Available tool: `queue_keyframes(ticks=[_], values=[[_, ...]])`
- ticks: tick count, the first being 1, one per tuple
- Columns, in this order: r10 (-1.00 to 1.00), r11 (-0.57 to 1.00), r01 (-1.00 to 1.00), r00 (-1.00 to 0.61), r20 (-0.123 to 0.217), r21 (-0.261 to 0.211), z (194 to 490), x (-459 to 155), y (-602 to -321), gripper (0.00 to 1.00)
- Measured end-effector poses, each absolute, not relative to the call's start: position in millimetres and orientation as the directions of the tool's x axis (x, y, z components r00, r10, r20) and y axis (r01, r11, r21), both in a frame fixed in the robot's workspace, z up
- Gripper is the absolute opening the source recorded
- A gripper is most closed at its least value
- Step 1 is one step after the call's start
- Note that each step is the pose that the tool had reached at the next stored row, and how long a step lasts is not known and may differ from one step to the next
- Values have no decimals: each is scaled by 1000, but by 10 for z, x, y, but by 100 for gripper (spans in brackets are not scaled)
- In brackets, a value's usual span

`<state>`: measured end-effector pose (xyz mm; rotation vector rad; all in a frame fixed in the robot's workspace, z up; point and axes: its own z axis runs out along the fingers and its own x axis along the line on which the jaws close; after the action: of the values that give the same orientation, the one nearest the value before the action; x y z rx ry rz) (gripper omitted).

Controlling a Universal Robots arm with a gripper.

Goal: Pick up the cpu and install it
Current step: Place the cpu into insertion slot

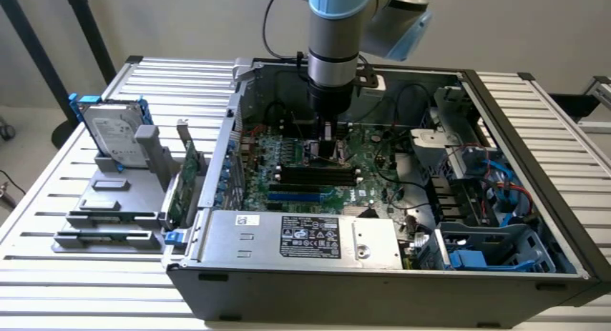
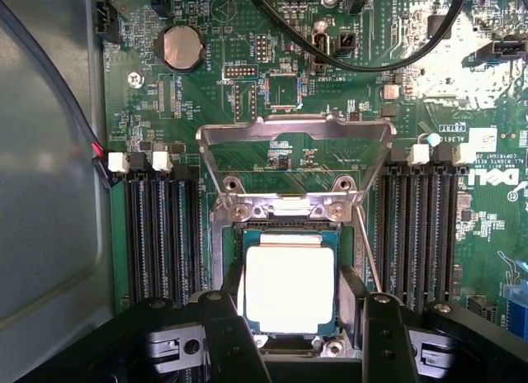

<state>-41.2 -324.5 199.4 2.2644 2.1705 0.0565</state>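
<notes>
Where the arm [image 1: 333, 52] reached into the opened computer case [image 1: 382, 292], we found it standing near upright, its wrist pointed straight down at the motherboard [image 2: 214, 36]. The case lay on the slatted bench [image 1: 57, 288].

Position of the task's thing: the cpu [image 2: 289, 288] lay flat in its socket [image 2: 224, 251], silver top upward, with its thin pale-green rim visible along its edges. The socket's metal retention frame [image 2: 293, 129] stood raised and open beyond the chip, not folded over it. Banks of memory slots [image 2: 161, 234] ran along both sides of the socket.

Governing relation: the claw [image 2: 295, 313] hung directly over the cpu and straddled it, one side of the claw beside each of two opposite edges. The chip lay centred between them. Being square, the chip offered no long axis. Its edges ran square to the claw's closing line, and we noted no skew.

State of the claw: it stood wide, at about the chip's own width. We could not tell whether it was pinching the chip's edges or merely standing just beside them.

Judgement: the chip appeared seated level within the socket and the frame was not yet lowered.

Elsewhere, a hard drive [image 1: 113, 134] in a blue bracket stood on a grey rack at the exterior view's left, well apart from the arm.
</notes>
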Motion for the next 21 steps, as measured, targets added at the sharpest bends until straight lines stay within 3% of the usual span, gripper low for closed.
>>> queue_keyframes(ticks=[21], values=[[999,-23,999,22,23,28,1981,-412,-3245,54]])
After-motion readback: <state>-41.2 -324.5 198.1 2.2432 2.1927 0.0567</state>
